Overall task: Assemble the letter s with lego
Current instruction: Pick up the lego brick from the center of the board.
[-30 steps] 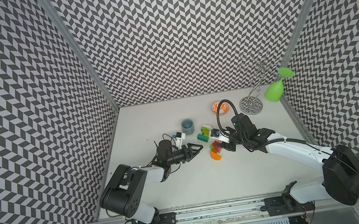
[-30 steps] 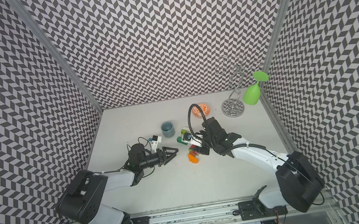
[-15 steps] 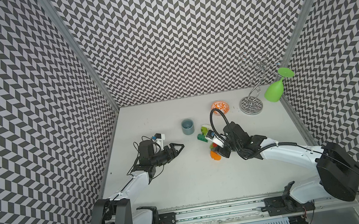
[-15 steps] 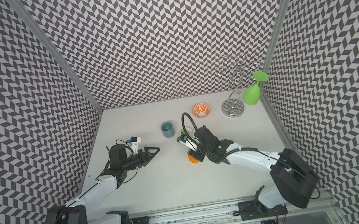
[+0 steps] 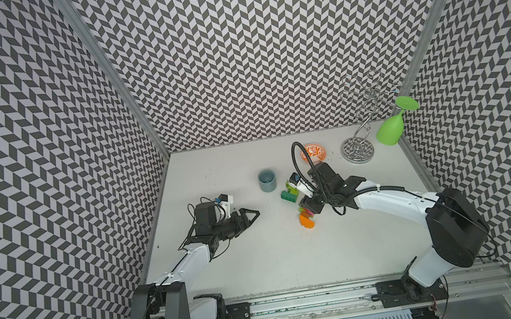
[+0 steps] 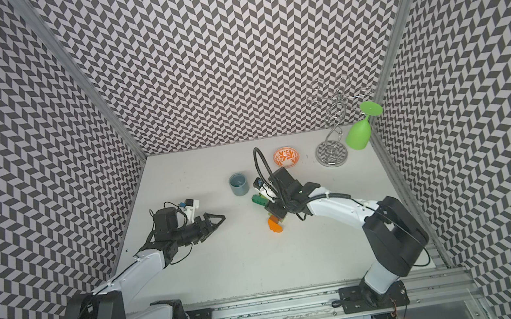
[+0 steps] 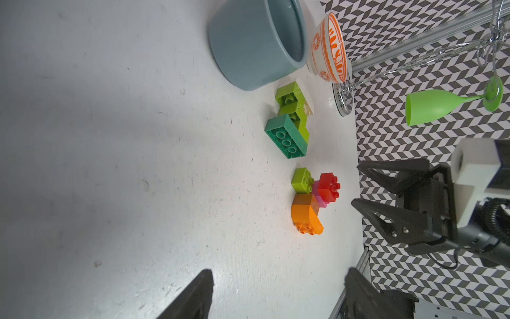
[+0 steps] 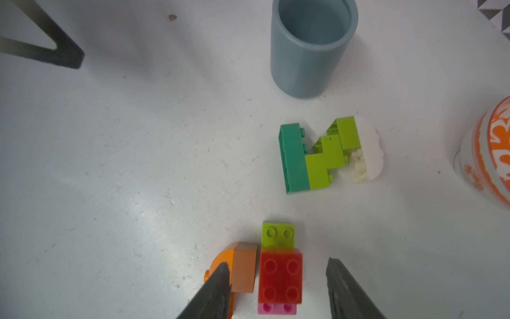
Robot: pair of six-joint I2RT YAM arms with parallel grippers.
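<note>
Left arm [image 5: 190, 262]: stretched low from the near rail, forearm angled inward. Left gripper [image 5: 249, 216]: a hand's breadth above the surface [image 5: 263, 269], jaws apart, empty, pointing toward the lego [image 5: 306, 220] but well apart from it.

Right arm [image 5: 391, 203]: reaching inward, wrist tipped down. Right gripper [image 7: 356, 185]: jaws apart, close over the red brick [image 8: 280, 276], holding nothing.

Near group [image 7: 303, 210]: orange, brown, lime, and red on pink, all touching, on the surface.

Far group [image 7: 287, 138]: dark green, lime and white, joined, just beside the cup [image 5: 267, 181].

Bowl [image 5: 315, 153] and glass rack [image 5: 358, 151] stand farthest.
</note>
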